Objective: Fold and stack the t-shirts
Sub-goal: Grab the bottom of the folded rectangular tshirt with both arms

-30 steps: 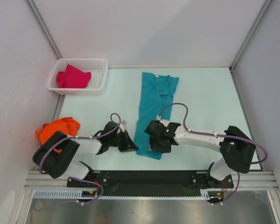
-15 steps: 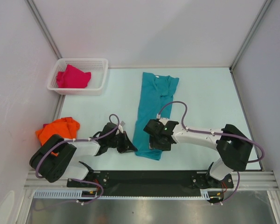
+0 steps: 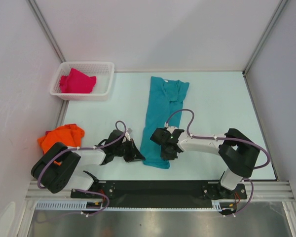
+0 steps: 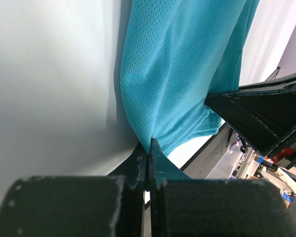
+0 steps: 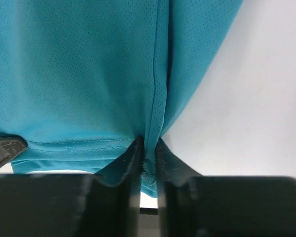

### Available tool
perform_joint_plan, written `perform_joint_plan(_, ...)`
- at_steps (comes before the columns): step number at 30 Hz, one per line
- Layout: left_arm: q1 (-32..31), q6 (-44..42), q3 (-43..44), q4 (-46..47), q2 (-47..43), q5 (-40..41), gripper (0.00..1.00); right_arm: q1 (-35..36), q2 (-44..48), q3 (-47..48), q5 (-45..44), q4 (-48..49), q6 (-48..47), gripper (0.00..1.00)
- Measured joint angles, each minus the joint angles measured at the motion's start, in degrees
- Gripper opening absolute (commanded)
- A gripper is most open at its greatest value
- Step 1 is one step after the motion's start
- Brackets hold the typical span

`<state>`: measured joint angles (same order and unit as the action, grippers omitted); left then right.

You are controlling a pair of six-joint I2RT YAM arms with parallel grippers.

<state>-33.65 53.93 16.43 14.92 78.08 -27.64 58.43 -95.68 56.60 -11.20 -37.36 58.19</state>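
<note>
A teal t-shirt (image 3: 163, 106) lies folded lengthwise down the middle of the table, collar end far, hem near. My left gripper (image 3: 138, 156) is shut on the near left corner of the teal t-shirt (image 4: 177, 74). My right gripper (image 3: 164, 154) is shut on the hem at the near right side of the teal t-shirt (image 5: 89, 74), with a fold of cloth pinched between its fingers (image 5: 133, 158). An orange t-shirt (image 3: 61, 136) lies crumpled at the left edge. A magenta t-shirt (image 3: 77, 81) sits in the white basket (image 3: 107, 84).
The white lattice basket stands at the far left corner. Grey walls close the table on three sides. A black rail (image 3: 158, 187) with both arm bases runs along the near edge.
My right gripper has closed on the teal t-shirt's hem; its wrist shifted slightly left. The left gripper has stayed shut on the corner.
</note>
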Motion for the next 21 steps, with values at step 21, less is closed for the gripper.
perform_joint_plan(21, -0.4, -0.5, -2.8, -7.9, -9.0, 0.1, 0.00, 8.5, 4.7, 0.6, -3.0, -5.7, 5.3, 0.00)
